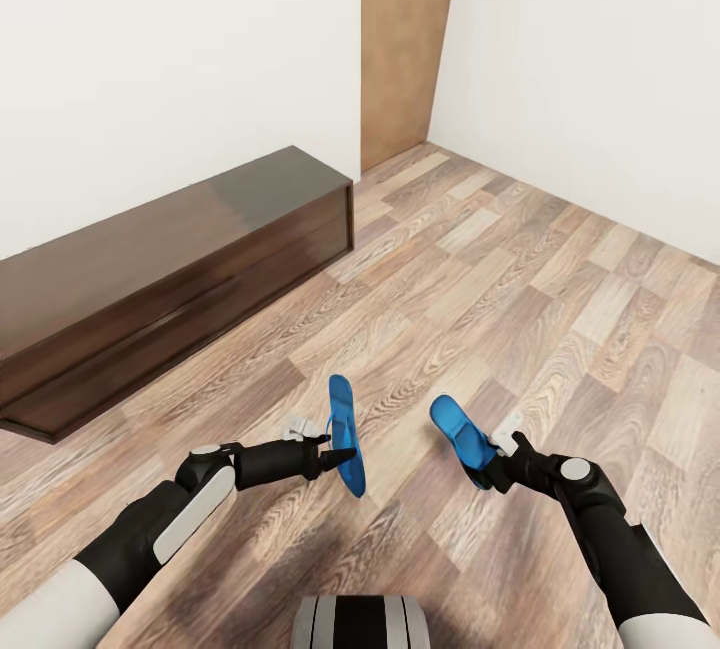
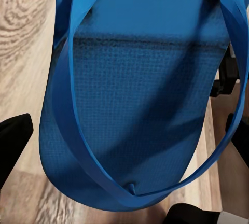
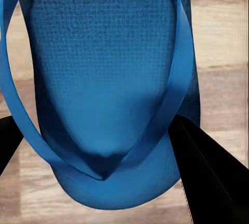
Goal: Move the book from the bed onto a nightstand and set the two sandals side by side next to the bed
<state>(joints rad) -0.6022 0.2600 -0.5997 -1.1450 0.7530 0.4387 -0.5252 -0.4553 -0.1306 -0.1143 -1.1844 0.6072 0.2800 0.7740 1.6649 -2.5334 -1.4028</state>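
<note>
Sandals ride one in each tool, left tool (image 1: 335,449) gripping the left sandal (image 1: 346,434) and right tool (image 1: 497,464) the right sandal (image 1: 460,434) (both long axes pointing forward), held apart above the plank floor (image 1: 520,269).

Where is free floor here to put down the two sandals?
Bare wood floor stretches from the long dark bench unit at the wall to the right wall. It is crowded only near the robot, where the left gripper and right gripper each hold a blue sandal.
</note>
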